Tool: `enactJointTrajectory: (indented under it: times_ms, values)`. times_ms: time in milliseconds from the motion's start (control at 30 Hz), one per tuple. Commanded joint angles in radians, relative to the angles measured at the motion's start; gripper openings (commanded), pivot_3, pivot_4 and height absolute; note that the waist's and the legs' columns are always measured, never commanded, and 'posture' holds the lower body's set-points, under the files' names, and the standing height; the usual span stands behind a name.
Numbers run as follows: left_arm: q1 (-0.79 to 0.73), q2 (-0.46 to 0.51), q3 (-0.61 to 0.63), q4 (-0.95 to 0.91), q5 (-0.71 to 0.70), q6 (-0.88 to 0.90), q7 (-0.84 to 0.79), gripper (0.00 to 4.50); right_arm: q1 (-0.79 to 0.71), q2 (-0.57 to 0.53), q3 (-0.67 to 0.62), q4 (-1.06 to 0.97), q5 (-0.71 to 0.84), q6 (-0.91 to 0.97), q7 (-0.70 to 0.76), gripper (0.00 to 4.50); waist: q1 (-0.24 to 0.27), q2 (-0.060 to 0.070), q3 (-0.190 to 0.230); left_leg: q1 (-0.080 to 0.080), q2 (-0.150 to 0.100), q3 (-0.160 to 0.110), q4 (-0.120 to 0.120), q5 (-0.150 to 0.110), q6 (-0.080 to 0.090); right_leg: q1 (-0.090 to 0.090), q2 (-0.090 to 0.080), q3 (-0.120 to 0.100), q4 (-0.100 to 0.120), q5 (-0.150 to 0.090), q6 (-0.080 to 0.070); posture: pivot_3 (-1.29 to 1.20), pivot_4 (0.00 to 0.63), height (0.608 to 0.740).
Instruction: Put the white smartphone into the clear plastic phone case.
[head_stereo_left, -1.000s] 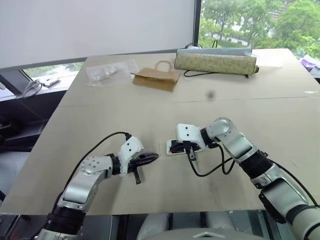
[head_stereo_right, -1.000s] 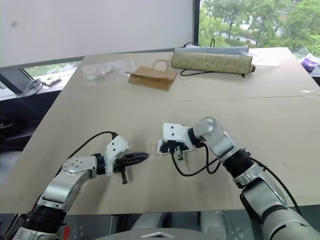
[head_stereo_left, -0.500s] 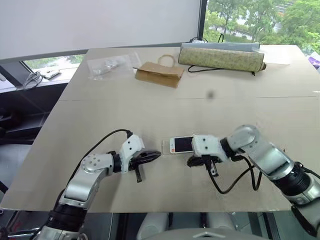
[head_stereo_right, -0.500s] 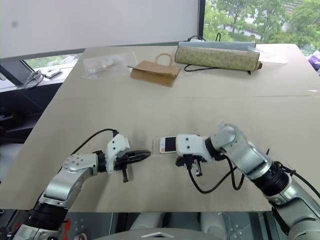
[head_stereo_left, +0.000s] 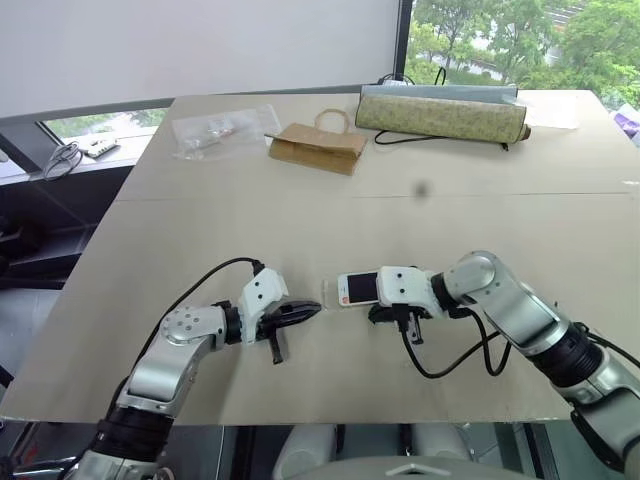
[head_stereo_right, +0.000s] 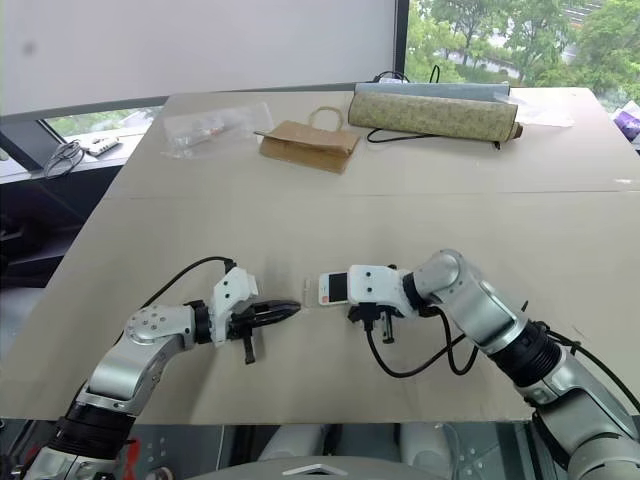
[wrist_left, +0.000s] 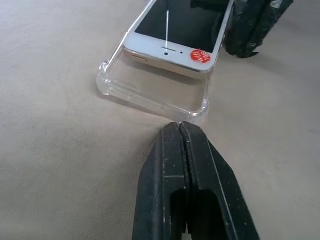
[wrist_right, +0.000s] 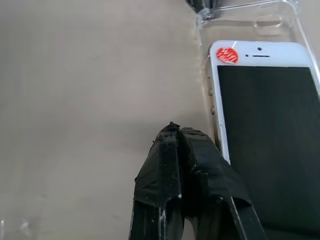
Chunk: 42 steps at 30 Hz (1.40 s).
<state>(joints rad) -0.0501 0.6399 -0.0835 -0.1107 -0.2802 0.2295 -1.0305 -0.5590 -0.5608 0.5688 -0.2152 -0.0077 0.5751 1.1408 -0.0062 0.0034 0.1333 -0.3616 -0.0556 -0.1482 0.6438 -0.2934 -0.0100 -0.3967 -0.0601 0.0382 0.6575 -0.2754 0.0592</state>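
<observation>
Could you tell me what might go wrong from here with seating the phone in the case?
1. The phone lies only partly in the case; one end of the shell is unfilled, so a push could slide both across the smooth table rather than seat it.
2. The left gripper, shut, sits at the case's corner; pressing there may tip or skew the thin shell.
3. The right gripper, shut beside the phone's edge, could nudge it sideways out of the case.

beige table (head_stereo_left: 300, 200), paper bag (head_stereo_left: 315, 150), clear case (wrist_left: 150, 92)
</observation>
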Motion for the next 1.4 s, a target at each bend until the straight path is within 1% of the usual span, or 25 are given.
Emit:
enactJointTrajectory:
  times_ms: [33, 233, 333, 533, 667, 933, 1133, 1300, 1400]
  values:
    - [0.015, 0.009, -0.009, 0.017, 0.014, 0.016, 0.008, 0.0, -0.027, 0.019, -0.045, -0.016, 0.033, 0.014, -0.008, 0.06, 0.0, 0.0, 0.0, 0.0, 0.0, 0.0, 0.0, 0.0, 0.0, 0.0, 0.0, 0.0, 0.0, 0.0, 0.0, 0.0, 0.15, 0.74]
    - [0.014, 0.008, -0.009, 0.015, 0.013, 0.016, 0.011, 0.0, -0.026, 0.036, -0.055, -0.037, 0.065, 0.042, -0.017, 0.06, 0.001, 0.0, 0.001, 0.0, 0.0, 0.0, 0.0, 0.0, 0.0, 0.0, 0.0, 0.0, 0.0, 0.0, 0.0, 0.0, 0.15, 0.74]
    - [0.014, 0.006, -0.01, 0.014, 0.013, 0.016, 0.013, 0.0, -0.013, 0.015, -0.078, -0.074, 0.105, 0.07, -0.002, 0.06, 0.001, 0.0, 0.002, -0.001, 0.0, 0.0, 0.0, 0.0, 0.0, 0.0, 0.0, 0.0, 0.0, 0.0, 0.0, 0.0, 0.15, 0.74]
    - [0.013, 0.004, -0.013, 0.015, 0.013, 0.016, 0.013, 0.0, -0.008, -0.019, -0.085, -0.102, 0.126, 0.077, -0.017, 0.06, 0.001, 0.0, 0.002, -0.001, 0.0, 0.0, 0.0, 0.0, 0.001, 0.0, 0.0, 0.0, 0.0, 0.0, 0.0, 0.0, 0.15, 0.74]
    - [0.01, 0.003, -0.013, 0.018, 0.013, 0.015, 0.013, 0.0, -0.02, 0.017, -0.09, -0.103, 0.144, 0.077, -0.043, 0.06, 0.001, 0.0, 0.002, -0.001, 0.0, -0.001, 0.0, 0.0, 0.0, 0.0, 0.0, 0.0, 0.0, 0.0, 0.0, 0.0, 0.15, 0.74]
    - [0.001, 0.002, -0.014, 0.021, 0.013, 0.019, 0.013, 0.0, -0.048, 0.112, -0.012, 0.0, 0.081, -0.011, -0.094, 0.06, 0.001, 0.0, 0.002, 0.0, 0.0, -0.001, 0.0, 0.0, 0.0, 0.0, 0.0, -0.001, 0.0, 0.0, 0.0, 0.0, 0.15, 0.74]
    - [0.0, 0.001, -0.015, 0.016, 0.011, 0.024, 0.016, 0.0, -0.067, 0.122, 0.029, 0.099, 0.015, -0.069, -0.101, 0.06, 0.001, 0.0, 0.002, 0.0, 0.0, -0.001, 0.001, 0.0, 0.0, 0.0, 0.0, -0.001, 0.0, 0.0, 0.0, 0.0, 0.15, 0.74]
    - [0.004, 0.002, -0.013, 0.011, 0.01, 0.027, 0.018, 0.0, -0.071, 0.153, -0.016, 0.078, 0.076, -0.018, -0.083, 0.06, 0.0, 0.0, 0.002, 0.0, 0.0, -0.001, 0.001, 0.0, 0.0, 0.0, 0.0, -0.001, 0.001, 0.0, 0.0, 0.0, 0.15, 0.74]
    - [0.007, 0.002, -0.013, 0.008, 0.009, 0.029, 0.019, 0.0, -0.078, 0.143, -0.004, 0.087, 0.061, -0.013, -0.079, 0.06, 0.0, 0.0, 0.002, 0.0, 0.0, -0.001, 0.001, 0.0, 0.0, 0.0, 0.0, -0.001, 0.001, 0.0, 0.0, 0.0, 0.15, 0.74]
